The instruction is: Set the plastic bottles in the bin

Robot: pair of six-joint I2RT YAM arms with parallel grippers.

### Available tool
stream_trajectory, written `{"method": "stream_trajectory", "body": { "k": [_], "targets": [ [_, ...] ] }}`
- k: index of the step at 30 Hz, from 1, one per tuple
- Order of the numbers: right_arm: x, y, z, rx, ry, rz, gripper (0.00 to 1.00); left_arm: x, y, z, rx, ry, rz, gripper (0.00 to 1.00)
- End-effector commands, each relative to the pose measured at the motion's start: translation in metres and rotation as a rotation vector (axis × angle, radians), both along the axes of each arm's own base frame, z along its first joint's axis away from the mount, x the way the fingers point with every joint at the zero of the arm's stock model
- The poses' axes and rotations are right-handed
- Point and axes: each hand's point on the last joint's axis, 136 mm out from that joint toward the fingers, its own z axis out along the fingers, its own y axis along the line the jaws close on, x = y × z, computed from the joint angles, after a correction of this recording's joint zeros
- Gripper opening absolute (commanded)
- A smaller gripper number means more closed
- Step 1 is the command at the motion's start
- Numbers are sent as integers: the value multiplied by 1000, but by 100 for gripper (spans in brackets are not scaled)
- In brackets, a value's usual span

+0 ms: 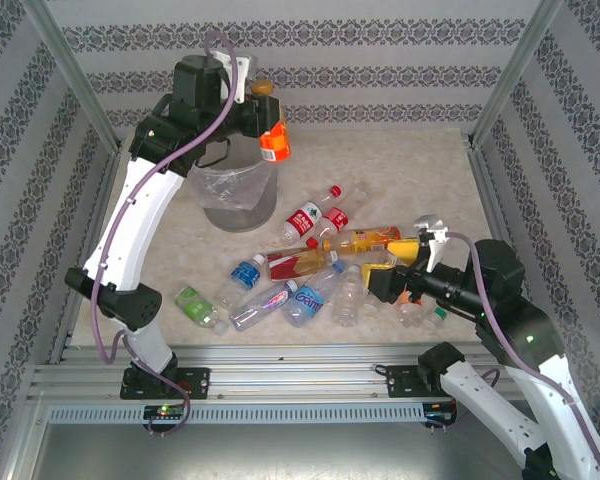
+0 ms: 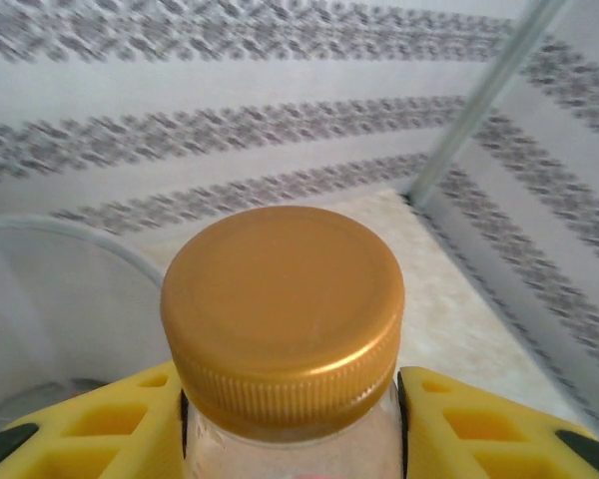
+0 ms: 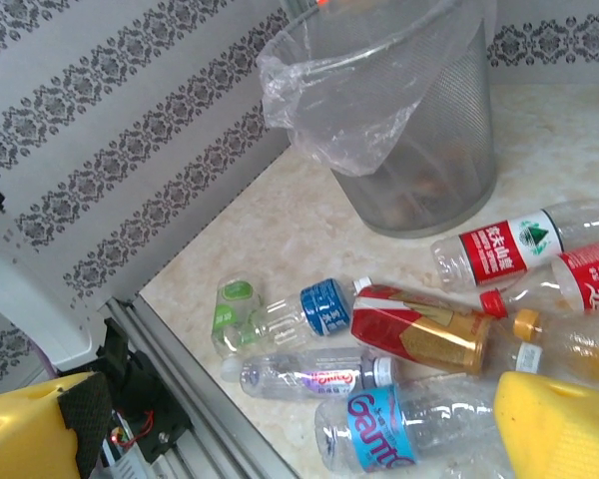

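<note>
patterned walls ring the table; my left jaws pinch an orange-labelled bottle (image 1: 273,142) upright, cap up, over the right edge of the bin (image 1: 230,215), whose mouth lies just leftward. my right jaws, spread wide, hover over the loose bottles (image 1: 298,263) lying near the bin.

2 white-and-black arms (image 1: 130,215), purple cables (image 1: 99,325), yellow fingers (image 2: 479,424)

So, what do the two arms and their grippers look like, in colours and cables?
The left arm and the right arm both have white shells with black joints, and a mauve cable loops along each. The left fingers and the right fingers are yellow plastic. The left ones show moulded hollow cells and dark tips.
</note>
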Motion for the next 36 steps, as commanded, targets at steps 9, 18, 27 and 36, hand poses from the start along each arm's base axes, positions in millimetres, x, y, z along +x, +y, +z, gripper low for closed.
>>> {"method": "stream_trajectory", "body": {
  "k": [9,18,27,36],
  "targets": [
    [-14,-15,-8,-33,10,-40,98,58,74,-54,386,58,234,44],
    [-11,-15,-20,-50,35,-48,98,88,99,-130,518,227,271,44],
    [-6,-11,-21,-53,42,-41,98,91,99,-202,568,403,224,44],
    [-3,-10,-23,-56,46,-46,98,86,96,-252,565,504,202,44]
  ]
}}
